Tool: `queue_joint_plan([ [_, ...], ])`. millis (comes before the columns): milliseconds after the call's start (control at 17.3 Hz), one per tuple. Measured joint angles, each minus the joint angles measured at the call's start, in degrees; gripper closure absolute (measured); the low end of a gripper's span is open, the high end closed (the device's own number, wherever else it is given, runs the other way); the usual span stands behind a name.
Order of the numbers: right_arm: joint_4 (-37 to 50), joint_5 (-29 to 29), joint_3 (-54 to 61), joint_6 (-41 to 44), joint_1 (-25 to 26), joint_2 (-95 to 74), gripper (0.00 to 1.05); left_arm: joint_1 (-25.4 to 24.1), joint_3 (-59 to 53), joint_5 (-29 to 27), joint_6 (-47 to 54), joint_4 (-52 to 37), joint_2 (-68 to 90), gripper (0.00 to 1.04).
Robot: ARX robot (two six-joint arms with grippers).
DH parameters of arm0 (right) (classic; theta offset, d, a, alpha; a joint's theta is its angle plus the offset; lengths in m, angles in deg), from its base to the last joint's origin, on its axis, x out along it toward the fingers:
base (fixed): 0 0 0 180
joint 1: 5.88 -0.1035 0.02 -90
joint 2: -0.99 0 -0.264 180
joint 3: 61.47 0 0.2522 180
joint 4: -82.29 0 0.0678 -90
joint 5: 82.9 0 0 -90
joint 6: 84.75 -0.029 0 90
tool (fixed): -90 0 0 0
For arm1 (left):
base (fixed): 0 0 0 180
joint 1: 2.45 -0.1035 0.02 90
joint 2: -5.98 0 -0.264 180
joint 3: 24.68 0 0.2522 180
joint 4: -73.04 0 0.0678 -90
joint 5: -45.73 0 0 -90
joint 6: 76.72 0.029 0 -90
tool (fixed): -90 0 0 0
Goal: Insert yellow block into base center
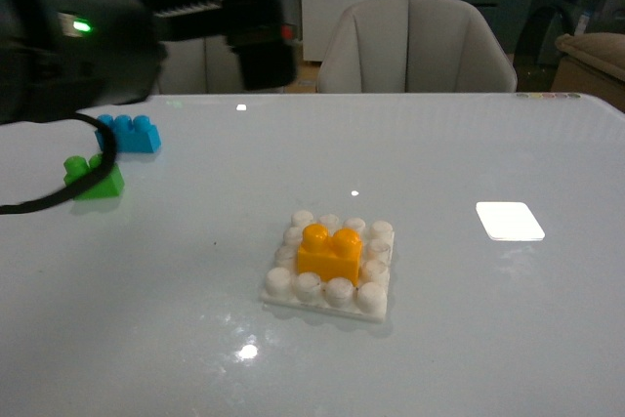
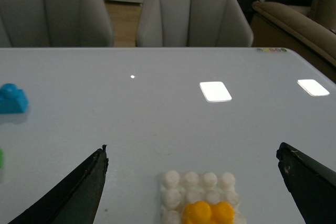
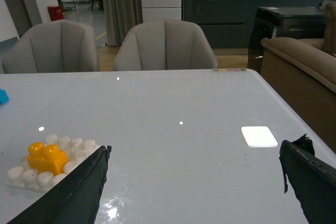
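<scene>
I see the base low in the middle of the front view, with the yellow block sitting in its center, long side across. My left gripper hangs wide open on the near side of it; my right gripper is open too, farther off

We see our right claw spread wide over the pale desk, holding nothing. The yellow block sits pressed among the studs of the white base. Two grey chairs stand behind the desk.
</scene>
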Motion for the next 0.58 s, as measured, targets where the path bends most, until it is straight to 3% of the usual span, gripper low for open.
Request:
queue_joint_plan([
  [173, 0.02, 0.0, 0.0, 0.0, 0.0, 0.0, 0.06, -2.51, -6.14, 0.37, 2.1, 3.21, -12.41, 0.07],
  [231, 0.02, 0.02, 0.0, 0.0, 0.0, 0.0, 0.06, -3.04, -9.99, -5.88, 5.57, -2.8, -17.22, 0.18],
  [289, 0.0, 0.0, 0.0, 0.0, 0.0, 0.0, 0.06, -4.87, -13.22, -7.54, 7.56, -2.1, -22.12, 0.27],
  [404, 0.0, 0.0, 0.0, 0.0, 0.0, 0.0, 0.06, -10.78, -20.79, -6.1, 9.31, -0.35, -30.93, 0.45],
  [577, 0.0, 0.0, 0.0, 0.0, 0.0, 0.0, 0.06, -14.56, -27.85, -0.83, 10.34, -0.59, -38.32, 0.83],
])
